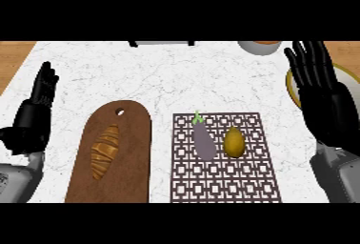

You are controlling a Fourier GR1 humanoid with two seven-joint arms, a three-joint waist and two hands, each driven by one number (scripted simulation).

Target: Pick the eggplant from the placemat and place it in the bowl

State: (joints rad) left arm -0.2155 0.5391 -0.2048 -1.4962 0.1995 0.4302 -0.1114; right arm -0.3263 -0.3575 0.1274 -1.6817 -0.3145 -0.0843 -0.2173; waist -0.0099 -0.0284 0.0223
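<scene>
2 black hands show with fingers straight and apart: the left hand [33, 116] at the left edge of the counter [175, 76], the right hand [322, 97] at its right. The eggplant [204, 141] lies on the placemat [225, 183], just beside a yellow fruit [234, 141], well apart from both hands.

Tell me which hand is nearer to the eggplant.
Right. The right hand is open beyond the placemat, up and right of the eggplant. The left hand rests open at the left edge, past the cutting board, farther off.
</scene>
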